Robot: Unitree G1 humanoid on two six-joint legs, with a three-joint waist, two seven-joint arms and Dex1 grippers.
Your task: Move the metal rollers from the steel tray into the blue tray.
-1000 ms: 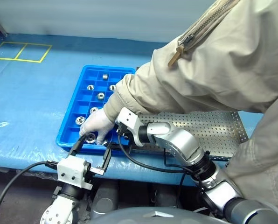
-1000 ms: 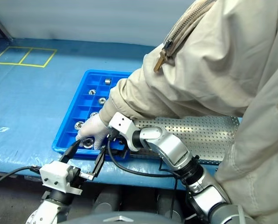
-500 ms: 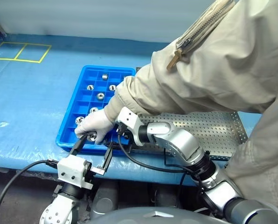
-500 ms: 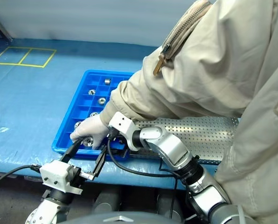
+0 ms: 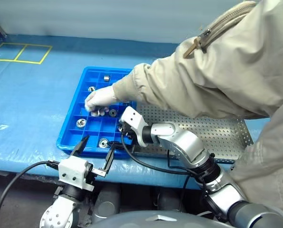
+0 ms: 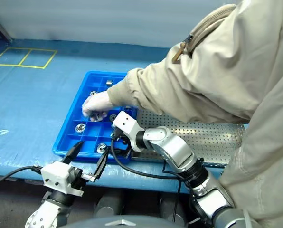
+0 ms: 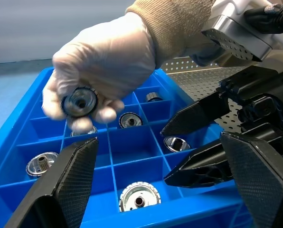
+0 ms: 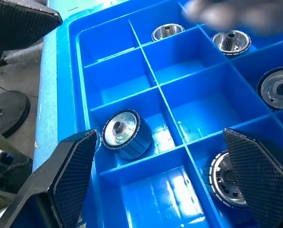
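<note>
Here: metal rollers (image 5: 103, 142) scattered in blue tray (image 5: 68, 135) compartments, steel tray (image 5: 217, 135) just beside. Gloved hand (image 5: 99, 99) over the middle, holding one. Left gripper (image 5: 96, 151) and right gripper (image 8: 160, 185) spread wide, empty, at the tray's near edge.

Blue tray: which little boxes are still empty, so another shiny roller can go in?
In the blue tray, the front corner box by the left gripper is empty, beside the box with a roller. Further in many more are empty: a person's gloved hand holds a roller above scattered rollers and empty boxes. The steel tray has bare floor at its right end.
</note>
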